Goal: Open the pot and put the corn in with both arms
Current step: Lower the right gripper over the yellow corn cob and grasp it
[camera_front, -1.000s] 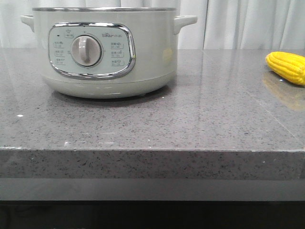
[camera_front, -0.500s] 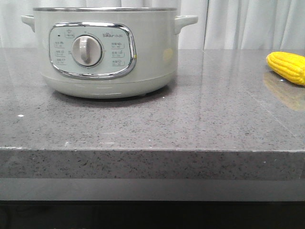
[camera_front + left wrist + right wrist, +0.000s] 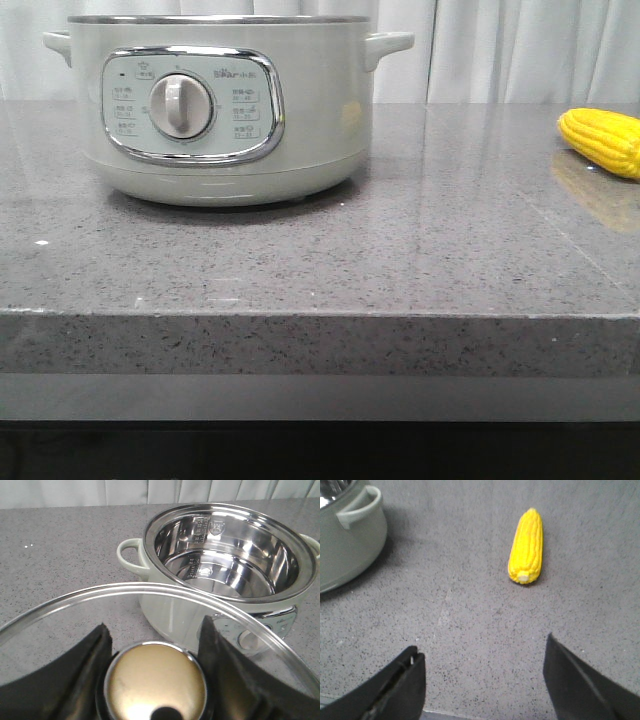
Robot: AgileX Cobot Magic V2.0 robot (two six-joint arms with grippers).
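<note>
The pale green-white pot stands at the back left of the counter with no lid on it. In the left wrist view its shiny steel inside shows empty. My left gripper is shut on the round golden knob of the glass lid and holds the lid to the side of the pot. The yellow corn lies on the counter at the far right; it also shows in the right wrist view. My right gripper is open and empty above the counter, short of the corn.
The grey speckled counter has its front edge near the camera. White curtains hang behind it. One of the pot's side handles shows in the right wrist view, across the counter from the corn.
The pot has not moved on the counter. The corn has not moved.
</note>
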